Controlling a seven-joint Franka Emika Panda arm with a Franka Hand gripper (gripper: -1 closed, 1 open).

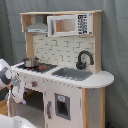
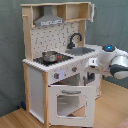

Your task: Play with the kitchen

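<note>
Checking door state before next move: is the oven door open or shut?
Open. In the second exterior view the oven door swings out from the kitchen, dark gap above it.

The kitchen (image 1: 75,80) is white and light wood, with a grey hood (image 1: 38,27) and black faucet (image 1: 84,59). Its back (image 2: 57,37) is white, marked with short dark brick-pattern lines. The pot (image 2: 50,55) is silver.

Lighting soft and even in both exterior views, no hard shadows for you to fight. Whole picture blurry, edges smeared, fine detail gone. Small glare on pot (image 2: 50,56) and blue glow on arm (image 2: 109,48) in second exterior view. Grey backdrop (image 1: 10,30) dim, flat.
</note>
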